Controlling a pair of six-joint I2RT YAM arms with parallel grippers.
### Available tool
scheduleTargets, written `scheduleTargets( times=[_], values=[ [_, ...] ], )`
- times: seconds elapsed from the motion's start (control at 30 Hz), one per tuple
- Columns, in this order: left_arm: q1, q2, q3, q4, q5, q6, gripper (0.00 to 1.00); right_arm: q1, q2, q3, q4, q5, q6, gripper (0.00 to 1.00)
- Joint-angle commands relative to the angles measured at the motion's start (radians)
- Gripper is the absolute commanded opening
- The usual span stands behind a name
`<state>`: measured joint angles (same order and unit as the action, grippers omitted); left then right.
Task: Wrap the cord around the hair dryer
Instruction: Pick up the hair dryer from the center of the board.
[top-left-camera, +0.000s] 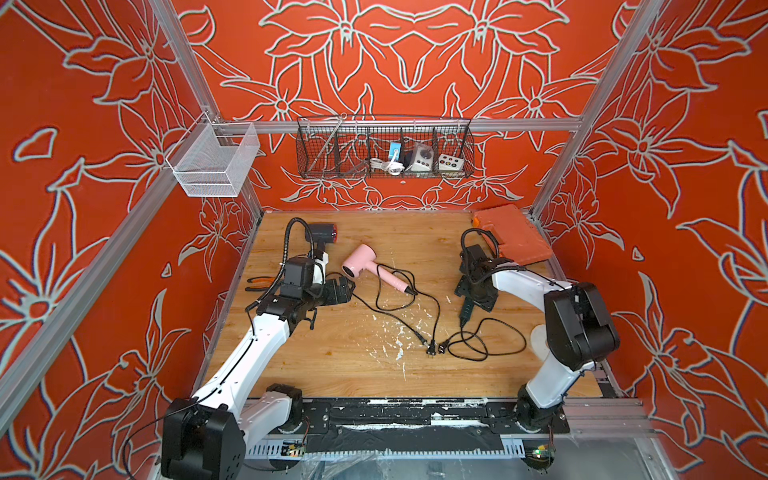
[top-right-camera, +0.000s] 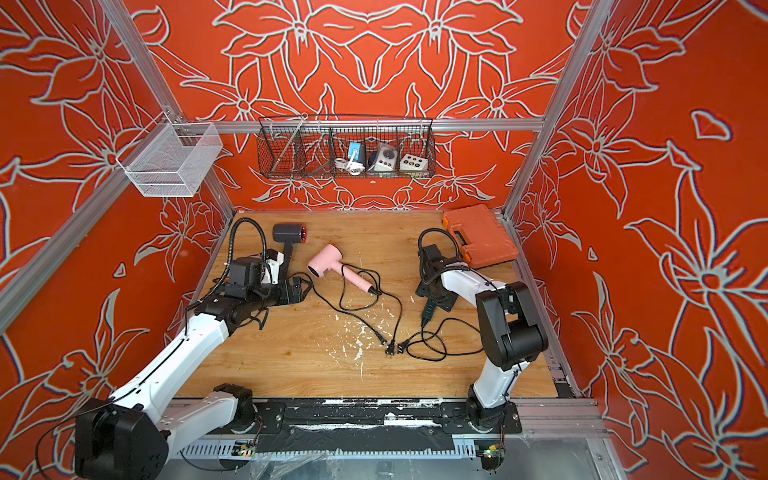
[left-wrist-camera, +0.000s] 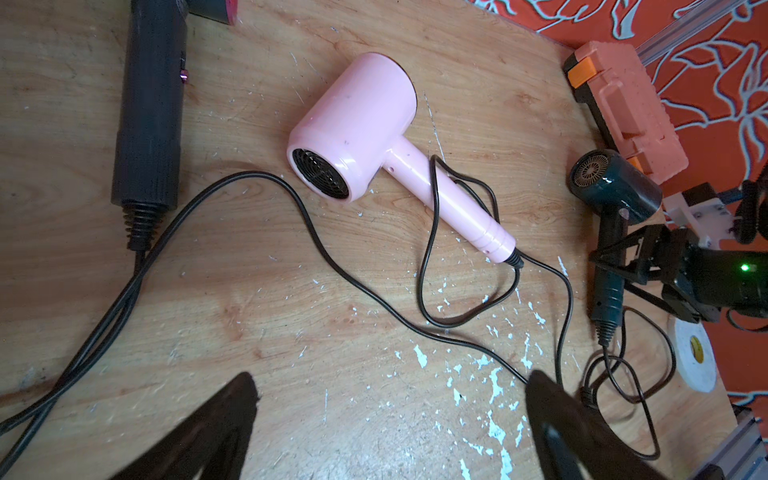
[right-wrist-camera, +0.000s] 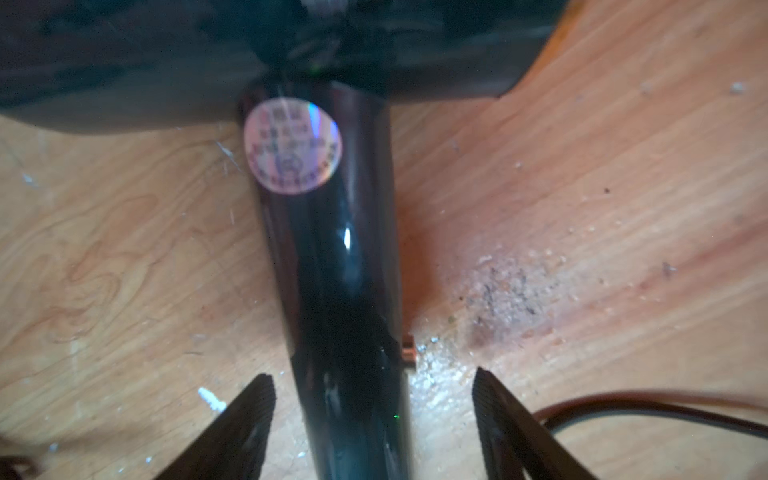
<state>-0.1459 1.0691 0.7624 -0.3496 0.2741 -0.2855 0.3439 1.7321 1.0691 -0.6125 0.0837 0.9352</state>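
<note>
Dark-green hair dryer handle lengthwise between parted jaws of right end effector, untouched; left end effector wide, well apart.

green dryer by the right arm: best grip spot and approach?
Grip the green dryer by its handle, coming straight down with jaws across it. It lies flat on the table; the handle is a slim straight tube, the head looks too wide to span. The right gripper straddles the handle, open, a gap on each side.
</note>
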Motion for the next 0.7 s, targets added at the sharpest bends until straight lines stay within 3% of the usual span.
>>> scheduleTargets(
  times=[0.0, 0.17, 0.5, 0.67],
  values=[
    [-0.006, 0.011, -0.006, 0.01, -0.002, -0.003, 0.98, 0.013, 0.017, -0.02, 0.021, -0.007, 0.021, 0.71],
    [-0.007, 0.017, -0.005, 0.009, -0.007, -0.003, 0.98, 0.015, 0.026, -0.03, 0.028, -0.006, 0.026, 0.63],
    [-0.007, 0.022, -0.001, -0.003, -0.021, -0.001, 0.98, 0.015, 0.042, -0.036, 0.025, 0.014, -0.007, 0.0],
    [-0.007, 0.022, 0.002, -0.008, -0.025, 0.0, 0.98, 0.017, 0.046, -0.011, 0.028, 0.022, -0.136, 0.0]
  ],
)
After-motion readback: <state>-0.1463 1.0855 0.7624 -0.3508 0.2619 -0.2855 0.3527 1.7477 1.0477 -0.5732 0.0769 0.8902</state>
